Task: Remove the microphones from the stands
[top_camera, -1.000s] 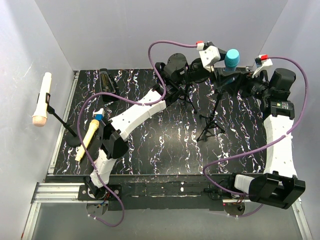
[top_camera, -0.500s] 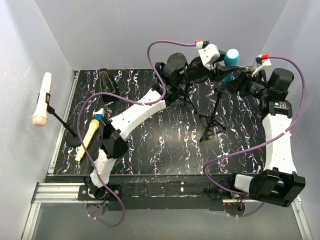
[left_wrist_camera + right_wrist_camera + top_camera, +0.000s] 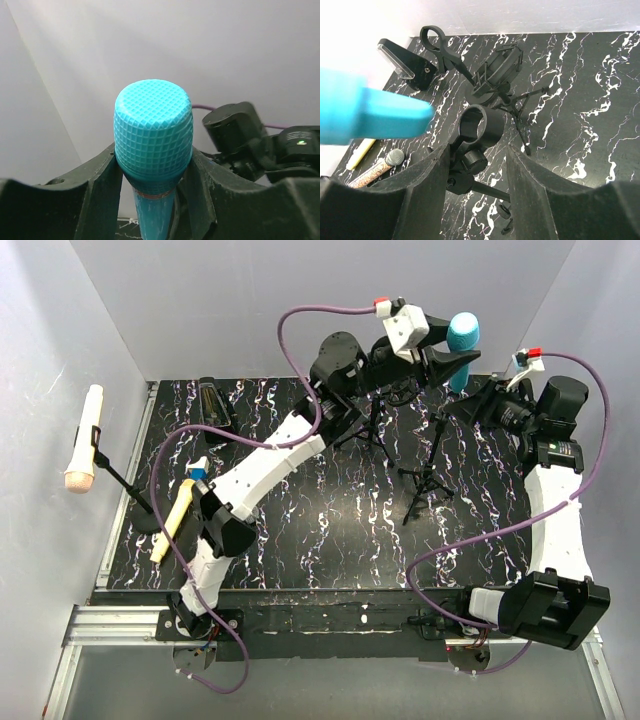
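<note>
The microphone (image 3: pixel 463 332) is bright blue with a gridded head. My left gripper (image 3: pixel 440 350) is shut on it just below the head and holds it in the air at the back of the table. In the left wrist view the microphone (image 3: pixel 153 130) stands upright between both fingers of the left gripper (image 3: pixel 153 160). The black tripod stand (image 3: pixel 424 485) stands below and to the left. Its round clip (image 3: pixel 481 124) is empty, with the microphone's tail (image 3: pixel 365 112) hanging above and to the right of it. My right gripper (image 3: pixel 476 155) is part open at the stand's top joint.
A black shock-mount microphone (image 3: pixel 375 420) on a small tripod stands just left of the stand. A white microphone (image 3: pixel 83 440) on a round-base stand is at the far left, with a yellow one (image 3: pixel 175 515) lying beside it. A black case (image 3: pixel 213 405) lies at the back left. Walls close in on three sides.
My left gripper has closed on the blue microphone and lifted it up and out of the clip. My right gripper has closed partway at the stand's top joint.
</note>
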